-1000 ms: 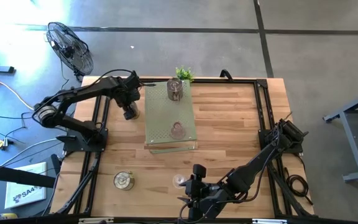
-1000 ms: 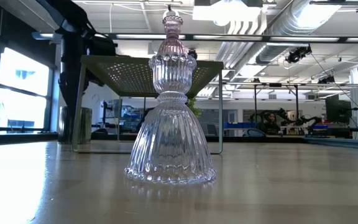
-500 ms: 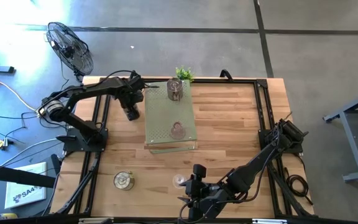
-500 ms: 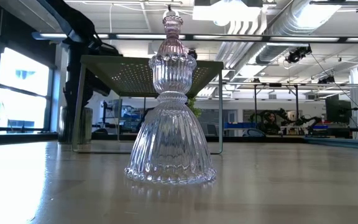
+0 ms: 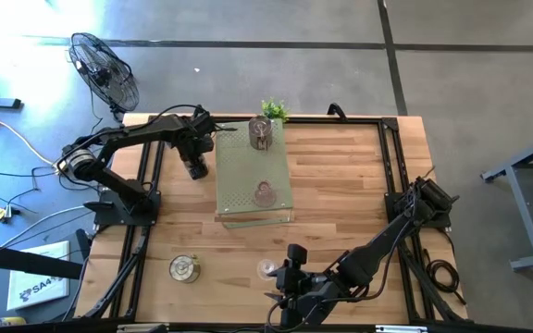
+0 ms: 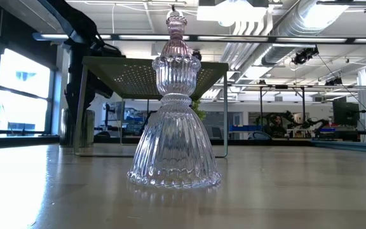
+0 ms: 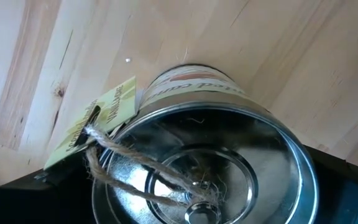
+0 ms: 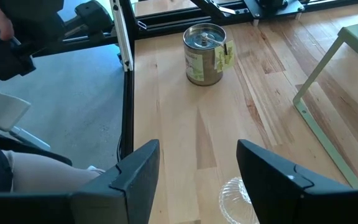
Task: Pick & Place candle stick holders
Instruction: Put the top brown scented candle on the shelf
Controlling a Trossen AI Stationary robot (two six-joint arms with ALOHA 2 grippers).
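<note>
My left end effector (image 5: 195,167) hangs low over the wooden worktop (image 5: 340,185), just beside the left edge of the pale green perforated rectangular board (image 5: 239,176). The left wrist view is filled by a dull silver-brass metal cup-like holder (image 7: 210,162) with a twine loop and a yellow-green paper tag. It sits right at the end effector, but I cannot tell whether I am gripping it or only poised around it.

My right end effector (image 8: 197,149) waits spread open and empty near the front edge. A clear ribbed glass holder (image 8: 238,198) stands on the worktop close in front of it.

Further out, two holders stand on top of the raised board. A pink-tinted glass one (image 5: 264,194) is near its front end. A darker one (image 5: 261,134) is at its far end, and I cannot make out its material. A second tagged metal cup (image 8: 205,55) stands alone near the front left of the worktop.

If the board is the drop-off place, as I judge, two holders are placed and a third is close beside it, gripped or not. The clear glass holder and the front-left metal cup are not yet moved. I count five holders in view.
</note>
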